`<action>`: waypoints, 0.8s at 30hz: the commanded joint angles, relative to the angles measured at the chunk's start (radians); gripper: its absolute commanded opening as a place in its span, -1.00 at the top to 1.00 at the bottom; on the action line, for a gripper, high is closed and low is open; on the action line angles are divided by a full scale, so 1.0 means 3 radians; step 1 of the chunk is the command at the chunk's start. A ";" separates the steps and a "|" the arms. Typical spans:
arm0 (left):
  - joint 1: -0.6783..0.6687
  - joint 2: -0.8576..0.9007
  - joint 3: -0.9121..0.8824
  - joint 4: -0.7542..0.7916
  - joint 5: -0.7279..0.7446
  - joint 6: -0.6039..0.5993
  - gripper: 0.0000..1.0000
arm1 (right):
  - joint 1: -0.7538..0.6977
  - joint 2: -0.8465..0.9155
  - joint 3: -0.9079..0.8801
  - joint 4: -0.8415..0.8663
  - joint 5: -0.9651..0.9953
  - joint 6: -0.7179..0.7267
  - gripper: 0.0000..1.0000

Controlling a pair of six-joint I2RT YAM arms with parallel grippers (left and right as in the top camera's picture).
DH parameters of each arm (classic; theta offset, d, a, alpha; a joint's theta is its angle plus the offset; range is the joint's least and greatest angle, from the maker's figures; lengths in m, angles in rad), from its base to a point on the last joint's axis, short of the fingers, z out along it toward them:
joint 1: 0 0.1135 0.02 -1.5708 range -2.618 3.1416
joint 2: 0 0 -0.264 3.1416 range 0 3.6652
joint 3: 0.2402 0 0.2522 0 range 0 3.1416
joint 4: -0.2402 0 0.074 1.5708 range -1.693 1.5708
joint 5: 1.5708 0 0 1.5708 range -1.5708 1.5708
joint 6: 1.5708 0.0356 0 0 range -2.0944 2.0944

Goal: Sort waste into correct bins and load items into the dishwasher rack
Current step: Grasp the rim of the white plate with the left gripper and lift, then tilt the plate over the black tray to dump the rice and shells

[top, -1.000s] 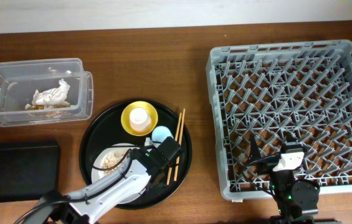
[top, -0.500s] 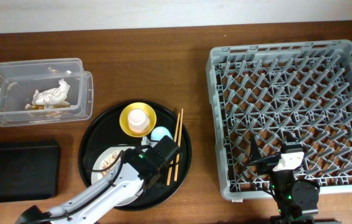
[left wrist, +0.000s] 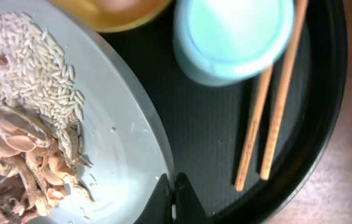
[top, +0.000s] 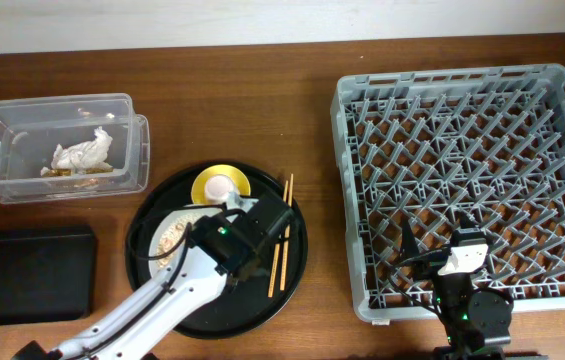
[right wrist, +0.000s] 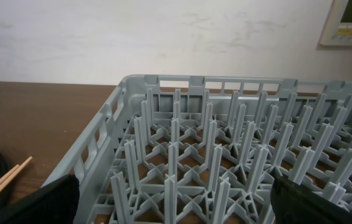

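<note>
My left hand (left wrist: 172, 198) is pinched shut on the rim of the plate (left wrist: 126, 149), which has just shifted away from me across the round tray (left wrist: 213, 143) with the scraps (left wrist: 20, 162) riding on it. I judge those must be tipped out before the plate reaches the rack (top: 467, 150). My left arm reaches forward from the desk's (top: 262, 80) near edge, and my right hand (right wrist: 179, 202) hangs wide open and empty at the rack's near edge.
</note>
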 commanded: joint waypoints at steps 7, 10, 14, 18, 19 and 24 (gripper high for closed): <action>0.0872 -0.0071 0.0548 -0.0196 -0.0121 0.0456 0.98 | -0.0022 -0.0015 -0.0018 -0.0015 0.0039 -0.0009 -0.97; 0.1200 -0.0071 0.0651 -0.0195 -0.0121 0.0525 0.98 | -0.0022 -0.0015 -0.0018 -0.0015 0.0041 -0.0009 -0.97; 0.1601 -0.0070 0.0675 -0.0161 -0.0122 0.0612 0.98 | -0.0022 -0.0015 -0.0018 -0.0015 0.0039 -0.0009 -0.97; 0.1976 -0.0070 0.0675 -0.0088 -0.0121 0.0624 0.98 | -0.0022 -0.0015 -0.0018 -0.0015 0.0039 -0.0009 -0.97; 0.2070 -0.0070 0.0675 -0.0045 -0.0118 0.0655 0.98 | -0.0022 -0.0015 -0.0018 -0.0015 0.0039 -0.0009 -0.97; 0.2490 -0.0070 0.0675 0.0168 -0.0045 0.0699 0.98 | -0.0022 -0.0015 -0.0018 -0.0015 0.0041 -0.0009 -0.97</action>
